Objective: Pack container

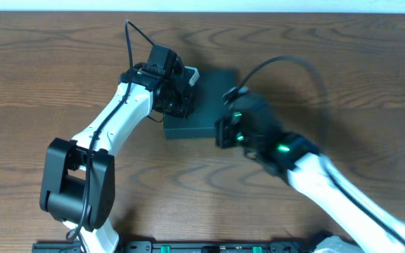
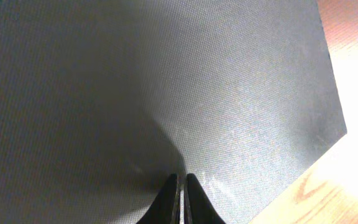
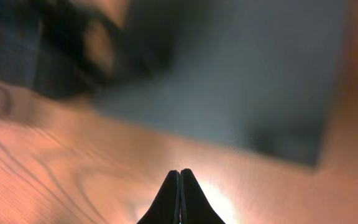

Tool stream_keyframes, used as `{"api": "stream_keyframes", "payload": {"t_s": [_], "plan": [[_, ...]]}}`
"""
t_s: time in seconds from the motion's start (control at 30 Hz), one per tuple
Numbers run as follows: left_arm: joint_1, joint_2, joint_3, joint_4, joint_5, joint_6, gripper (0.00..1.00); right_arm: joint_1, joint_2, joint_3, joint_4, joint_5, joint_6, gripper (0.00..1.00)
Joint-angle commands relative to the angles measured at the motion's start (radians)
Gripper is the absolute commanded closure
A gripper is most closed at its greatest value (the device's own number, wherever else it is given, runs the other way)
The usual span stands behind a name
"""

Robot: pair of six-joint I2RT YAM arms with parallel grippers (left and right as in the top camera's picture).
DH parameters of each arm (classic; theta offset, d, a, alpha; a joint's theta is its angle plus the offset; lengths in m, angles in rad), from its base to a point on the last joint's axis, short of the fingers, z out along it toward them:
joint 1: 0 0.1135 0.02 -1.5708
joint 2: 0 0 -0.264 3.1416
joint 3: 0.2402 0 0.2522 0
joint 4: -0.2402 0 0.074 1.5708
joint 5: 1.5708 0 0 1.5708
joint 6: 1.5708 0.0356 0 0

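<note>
Wood table (image 1: 48, 56). The container (image 1: 206, 116) lies flat on it at upper centre of the overhead view, lid down. It looks closed, so this is likely the last step, flattening the flap. The left gripper (image 2: 180, 177) is at the container's left edge, jaws fully shut and holding nothing. Its tips are low over the lid, probably pushing down, though contact is unclear. The right gripper (image 3: 180, 173) is at the lower-right corner, blurred, jaws shut and empty. Its tips are over wood just beside the container, well above the table and moving fast.

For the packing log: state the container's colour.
Matte dark grey container, finely textured; clearest in the left wrist view.
</note>
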Motion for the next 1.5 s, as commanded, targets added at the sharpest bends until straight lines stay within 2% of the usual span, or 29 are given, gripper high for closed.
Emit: {"api": "stream_keyframes", "payload": {"t_s": [0.0, 0.23, 0.27, 0.3, 0.33, 0.37, 0.4, 0.43, 0.47, 0.83, 1.3, 1.47], "plan": [[-0.002, -0.005, 0.045, -0.035, -0.026, -0.025, 0.94, -0.070, -0.121, 0.018, -0.025, 0.058, -0.114, 0.98], [0.005, -0.211, 0.108, -0.058, -0.111, -0.073, 0.94, -0.218, -0.265, 0.018, -0.126, 0.047, -0.185, 0.98], [0.007, -0.243, 0.108, -0.058, -0.126, -0.073, 0.94, -0.223, -0.272, 0.018, -0.135, 0.047, -0.185, 0.91], [0.007, -0.280, 0.108, -0.060, -0.147, -0.073, 0.94, -0.225, -0.276, 0.018, -0.143, 0.047, -0.184, 0.78], [0.008, -0.308, 0.108, -0.063, -0.161, -0.072, 0.94, -0.225, -0.277, 0.018, -0.146, 0.047, -0.184, 0.61], [0.008, -0.338, 0.108, -0.065, -0.174, -0.073, 0.85, -0.225, -0.278, 0.018, -0.150, 0.047, -0.184, 0.36], [0.008, -0.362, 0.108, -0.068, -0.182, -0.072, 0.59, -0.225, -0.278, 0.018, -0.154, 0.047, -0.184, 0.18], [0.008, -0.383, 0.108, -0.071, -0.183, -0.072, 0.28, -0.225, -0.277, 0.018, -0.157, 0.047, -0.184, 0.01], [0.008, -0.404, 0.108, -0.076, -0.183, -0.073, 0.05, -0.225, -0.277, 0.018, -0.162, 0.047, -0.184, 0.01], [0.008, -0.469, 0.107, -0.141, -0.182, -0.073, 0.05, -0.224, -0.274, 0.018, -0.271, 0.048, -0.184, 0.01], [0.008, -0.469, 0.107, -0.142, -0.182, -0.071, 0.05, -0.224, -0.274, 0.018, -0.274, 0.048, -0.184, 0.01], [0.007, -0.469, 0.107, -0.142, -0.272, -0.039, 0.05, -0.224, -0.274, 0.018, -0.275, 0.048, -0.184, 0.01]]}}
